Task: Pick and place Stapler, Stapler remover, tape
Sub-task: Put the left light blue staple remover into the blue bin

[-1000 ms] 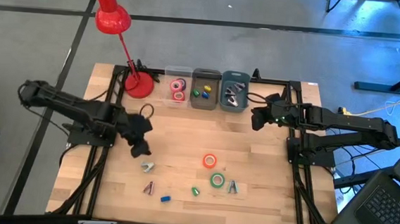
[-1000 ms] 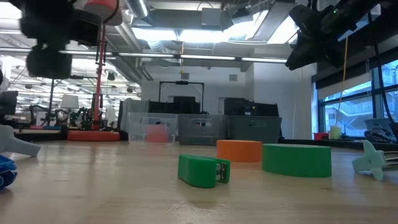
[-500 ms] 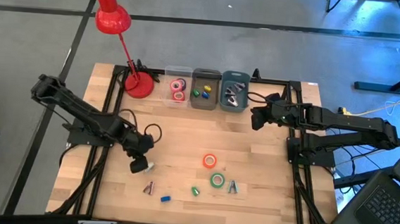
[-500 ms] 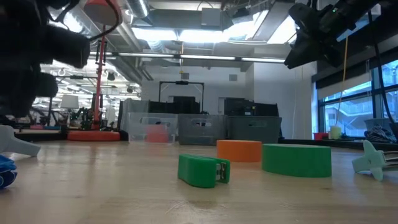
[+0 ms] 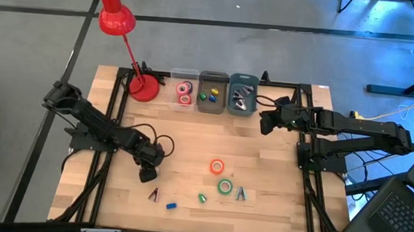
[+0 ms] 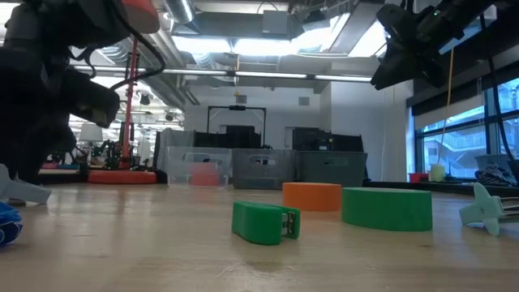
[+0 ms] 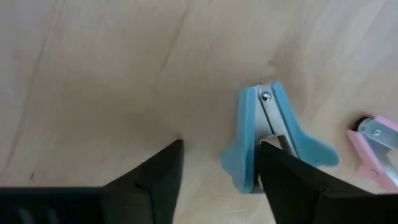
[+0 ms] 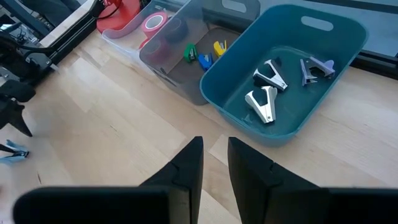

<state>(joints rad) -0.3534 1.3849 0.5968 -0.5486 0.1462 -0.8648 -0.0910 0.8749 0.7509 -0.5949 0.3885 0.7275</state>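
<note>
My left gripper (image 5: 147, 172) is open and low over the table, near its left side. It stands at a pale blue stapler remover (image 7: 267, 140), which lies flat on the wood. One finger (image 7: 283, 180) covers the remover's wide end. A pink stapler remover (image 7: 376, 146) lies just beyond it. An orange tape roll (image 5: 217, 166), a green tape roll (image 5: 225, 186) and a small green stapler (image 6: 265, 221) lie mid-table. My right gripper (image 5: 265, 124) hangs in the air near the bins, its fingers open by a narrow gap (image 8: 215, 163). My left gripper comes down from above with its fingers astride the table beside the pale blue stapler remover's wide end (image 7: 245, 168). Whether a finger touches the remover, I cannot tell. The remover lies flat on the table.
Three bins stand at the far edge: a clear one with pink tape (image 5: 185, 91), a grey one with small staplers (image 5: 212, 94) and a teal one with stapler removers (image 8: 273, 87). A red lamp (image 5: 143, 88) stands far left. A blue stapler (image 5: 171, 205) and another remover (image 5: 241, 194) lie near.
My left gripper has moved toward the table's near edge and come down, ending low over the pale blue stapler remover. The remover and the other things have stayed where they were. My right arm has kept still.
</note>
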